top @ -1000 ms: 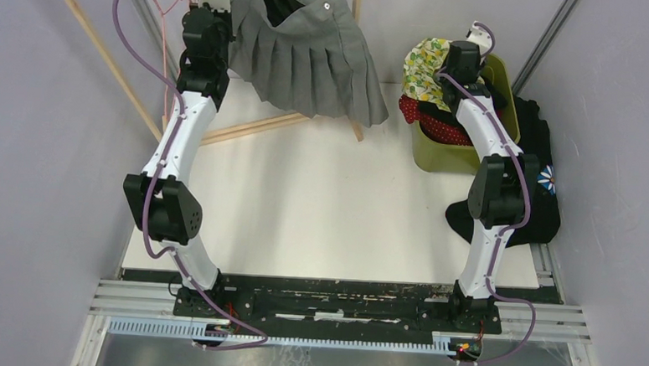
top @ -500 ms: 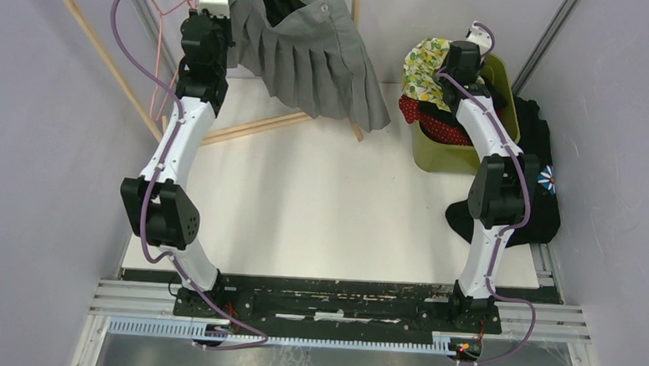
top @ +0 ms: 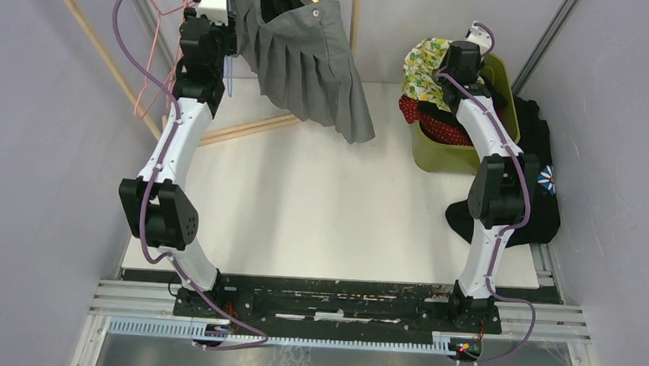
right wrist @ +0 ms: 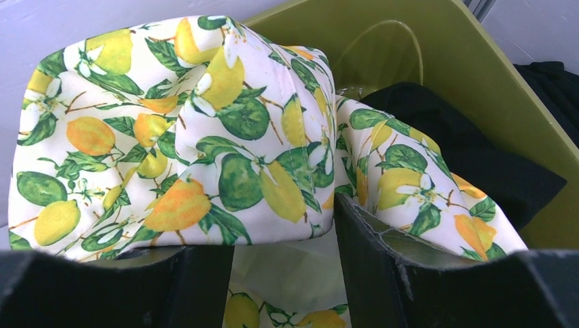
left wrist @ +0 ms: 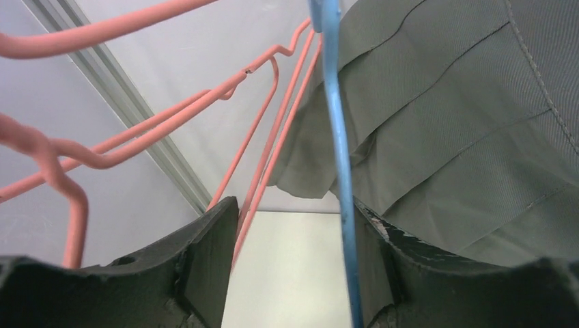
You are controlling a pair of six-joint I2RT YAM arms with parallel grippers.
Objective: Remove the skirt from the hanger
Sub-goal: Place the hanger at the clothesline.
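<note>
A grey pleated skirt (top: 310, 65) hangs at the back of the table, its waist up against my left gripper (top: 220, 6). In the left wrist view that gripper (left wrist: 293, 205) stands open. A thin blue hanger (left wrist: 338, 137) runs down between the jaws, close to the right finger (left wrist: 382, 239). The skirt (left wrist: 464, 123) fills the space to the right of it. I cannot tell whether the skirt still hangs on the blue hanger. My right gripper (right wrist: 283, 232) is open over a lemon-print cloth (right wrist: 205, 123), holding nothing.
Several pink wire hangers (left wrist: 259, 130) hang left of the blue one. A wooden rack (top: 102, 50) stands at the back left. A green bin (top: 501, 100) full of clothes sits at the back right, with dark clothes (top: 542, 203) piled beside it.
My left gripper has gone from shut to open. The skirt has swung left, its hem hangs lower and narrower, and a blue wire now shows below the left gripper. The right arm has not moved.
</note>
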